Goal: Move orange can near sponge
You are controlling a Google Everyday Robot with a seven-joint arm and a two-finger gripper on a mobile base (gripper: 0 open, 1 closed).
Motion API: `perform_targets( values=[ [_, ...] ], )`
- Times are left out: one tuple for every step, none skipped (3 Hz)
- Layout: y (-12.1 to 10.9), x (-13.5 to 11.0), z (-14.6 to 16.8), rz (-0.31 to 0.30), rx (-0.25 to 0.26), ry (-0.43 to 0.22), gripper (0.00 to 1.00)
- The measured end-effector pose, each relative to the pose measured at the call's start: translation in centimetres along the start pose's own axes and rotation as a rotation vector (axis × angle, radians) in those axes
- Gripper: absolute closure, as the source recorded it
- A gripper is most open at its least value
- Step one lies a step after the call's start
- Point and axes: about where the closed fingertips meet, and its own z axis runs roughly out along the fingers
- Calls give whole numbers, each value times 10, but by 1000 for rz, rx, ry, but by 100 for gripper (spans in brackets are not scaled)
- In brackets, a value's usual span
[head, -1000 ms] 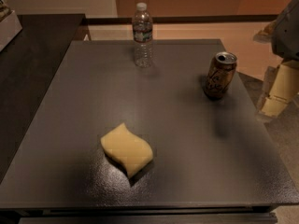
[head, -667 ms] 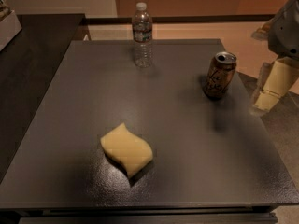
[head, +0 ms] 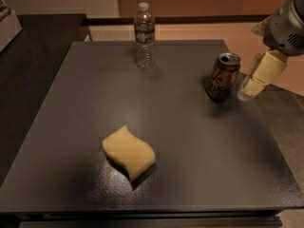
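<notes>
At the table's (head: 199, 156) right edge, pincer (head: 251, 85) beside orange can (head: 223, 77), spread unclear; sponge (head: 128, 151) well apart, water bottle (head: 144, 36) beyond.

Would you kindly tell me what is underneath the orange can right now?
The orange can stands upright on the dark table. Its base hides the spot directly beneath. The gripper hangs close beside it.

Orange can (head: 222, 77) script, not legible
</notes>
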Motion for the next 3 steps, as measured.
perform_targets(
  values=[
    [-13,-6,20,38,-9,-48,0],
    [-22,-6,37,80,-26,-71,0],
    [-27,-6,49,105,-44,-90,0]
  ],
)
